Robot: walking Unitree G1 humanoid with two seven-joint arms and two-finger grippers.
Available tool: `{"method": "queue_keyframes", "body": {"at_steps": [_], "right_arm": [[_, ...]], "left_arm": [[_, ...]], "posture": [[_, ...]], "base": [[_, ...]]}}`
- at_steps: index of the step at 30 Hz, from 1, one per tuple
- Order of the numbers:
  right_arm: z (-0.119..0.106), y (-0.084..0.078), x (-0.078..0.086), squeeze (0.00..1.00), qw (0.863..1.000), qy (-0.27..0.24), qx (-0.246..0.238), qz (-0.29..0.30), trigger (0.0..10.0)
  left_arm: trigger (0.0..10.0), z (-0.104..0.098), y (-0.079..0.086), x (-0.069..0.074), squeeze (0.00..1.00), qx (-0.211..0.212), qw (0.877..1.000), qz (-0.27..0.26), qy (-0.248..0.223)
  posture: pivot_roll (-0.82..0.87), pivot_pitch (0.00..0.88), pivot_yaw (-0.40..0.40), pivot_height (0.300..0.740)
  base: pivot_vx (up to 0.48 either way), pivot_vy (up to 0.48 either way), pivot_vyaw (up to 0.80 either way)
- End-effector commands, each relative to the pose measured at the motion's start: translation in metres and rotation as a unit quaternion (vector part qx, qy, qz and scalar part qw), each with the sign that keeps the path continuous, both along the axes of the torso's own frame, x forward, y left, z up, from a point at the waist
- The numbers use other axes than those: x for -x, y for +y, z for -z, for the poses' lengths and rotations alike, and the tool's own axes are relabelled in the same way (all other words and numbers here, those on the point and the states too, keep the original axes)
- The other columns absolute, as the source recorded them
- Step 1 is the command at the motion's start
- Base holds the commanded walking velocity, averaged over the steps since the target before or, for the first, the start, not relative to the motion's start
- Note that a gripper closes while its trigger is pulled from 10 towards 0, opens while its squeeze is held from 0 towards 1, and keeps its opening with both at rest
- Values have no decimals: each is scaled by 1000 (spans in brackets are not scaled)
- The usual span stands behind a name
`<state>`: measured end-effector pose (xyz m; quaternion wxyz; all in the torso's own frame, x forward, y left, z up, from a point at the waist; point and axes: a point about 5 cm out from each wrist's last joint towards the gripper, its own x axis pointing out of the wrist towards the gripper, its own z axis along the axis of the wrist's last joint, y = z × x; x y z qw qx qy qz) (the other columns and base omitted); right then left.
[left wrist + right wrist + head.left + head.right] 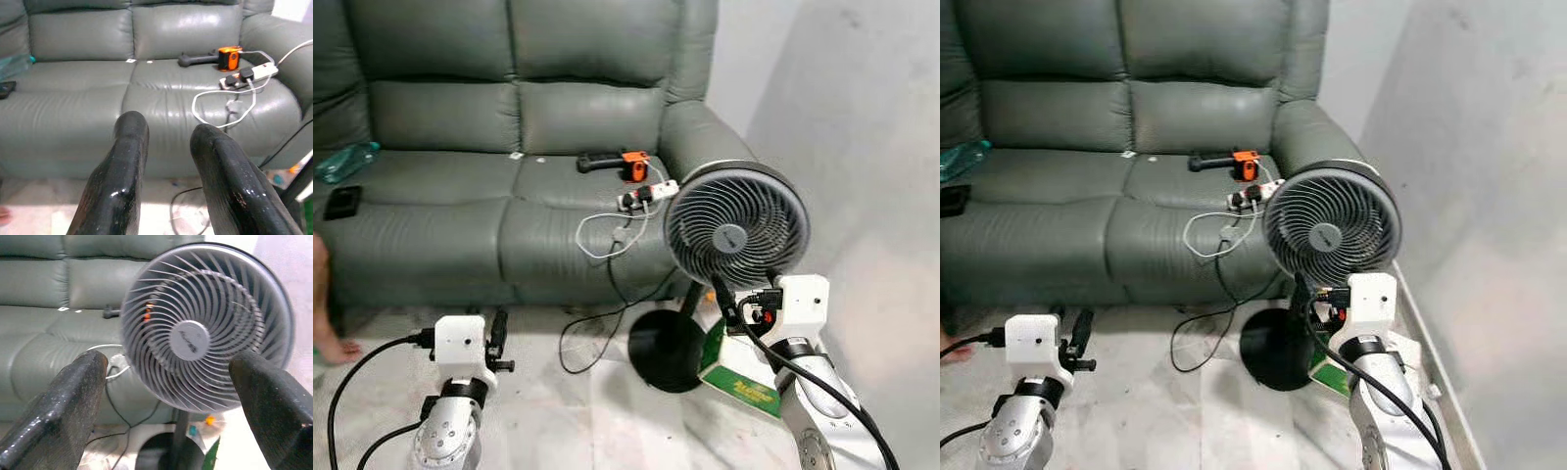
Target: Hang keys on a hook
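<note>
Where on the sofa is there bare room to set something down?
Free: the middle cushion between the black phone and the white cable loop. Crowded: the seat's right end, with the orange-and-black tool, power strip and fan in front.

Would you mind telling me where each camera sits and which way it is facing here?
Left eye view: on the head, looking forward and down at the green sofa and standing fan; both arms show.
Right eye view: the same scene, offset sideways.
Left wrist view: on the left wrist, along the open left gripper toward the sofa.
Right wrist view: on the right wrist, along the open right gripper at the fan.
Shared: the orange tool shows in head and left wrist views.
</note>
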<state>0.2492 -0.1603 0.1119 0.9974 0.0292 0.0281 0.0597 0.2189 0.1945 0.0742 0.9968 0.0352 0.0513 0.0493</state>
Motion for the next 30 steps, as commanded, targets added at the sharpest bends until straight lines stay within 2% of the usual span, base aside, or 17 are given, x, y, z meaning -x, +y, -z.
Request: {"method": "queue_keyframes", "body": {"at_steps": [1,6,11,20,30], "right_arm": [[3,-5,1,0,1000,9,-1,5,10000],[4,-5,0,0,1000,13,-2,2,10000],[3,-4,0,0,1000,12,-2,1,10000],[2,-2,-3,0,1000,13,-2,-18,10000],[3,-3,-3,0,1000,15,-8,-22,10000]], "left_arm": [[10000,0,0,0,0,13,1000,0,3],[10000,5,-6,-4,0,0,1000,20,18],[10000,6,-6,-4,0,17,999,28,24],[10000,5,-9,-9,0,-6,999,38,23],[10000,8,-12,-9,0,9,999,41,32]], "posture": [[-24,80,-75,740],[-32,80,-72,740],[-34,90,-70,740],[-31,117,-75,740],[-39,106,-67,740]], "base": [[0,0,-800],[0,0,-800],[0,0,-800],[0,0,-800],[0,0,-800]]}}
